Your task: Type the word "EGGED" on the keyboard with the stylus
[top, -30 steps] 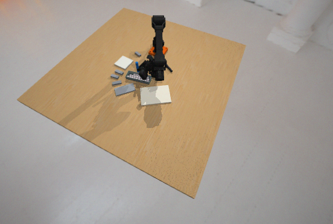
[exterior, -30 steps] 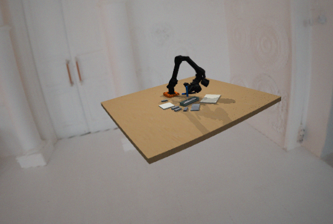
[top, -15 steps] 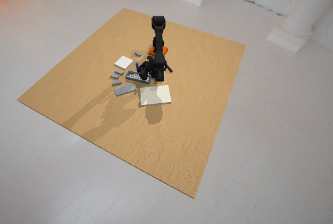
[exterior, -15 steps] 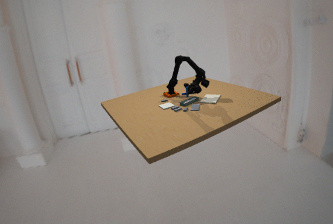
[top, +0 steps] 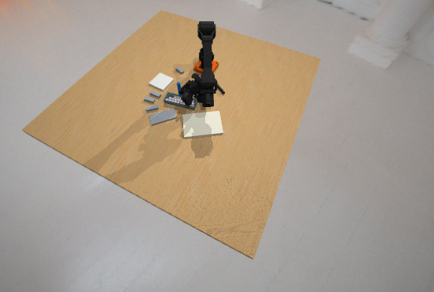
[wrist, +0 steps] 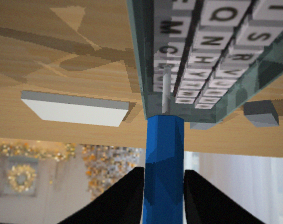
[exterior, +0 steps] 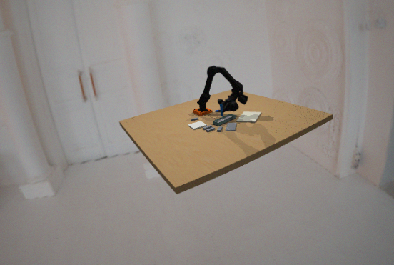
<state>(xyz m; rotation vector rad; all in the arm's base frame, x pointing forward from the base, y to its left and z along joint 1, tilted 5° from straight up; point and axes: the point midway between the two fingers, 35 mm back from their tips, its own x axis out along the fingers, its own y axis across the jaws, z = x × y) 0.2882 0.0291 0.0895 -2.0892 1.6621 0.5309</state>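
Observation:
My gripper is shut on the blue stylus, which stands nearly upright between the black fingers. The stylus's thin grey tip points down at the dark green keyboard with white letter keys. In the wrist view the tip meets the keys near the keyboard's end, in the column with M and C. I cannot read the key under the tip. The arm hangs over the keyboard's right part in the top view and hides it.
A white pad lies left of the keyboard and a cream pad in front of it. Several grey blocks lie around. The arm's orange base stands behind on the wooden table.

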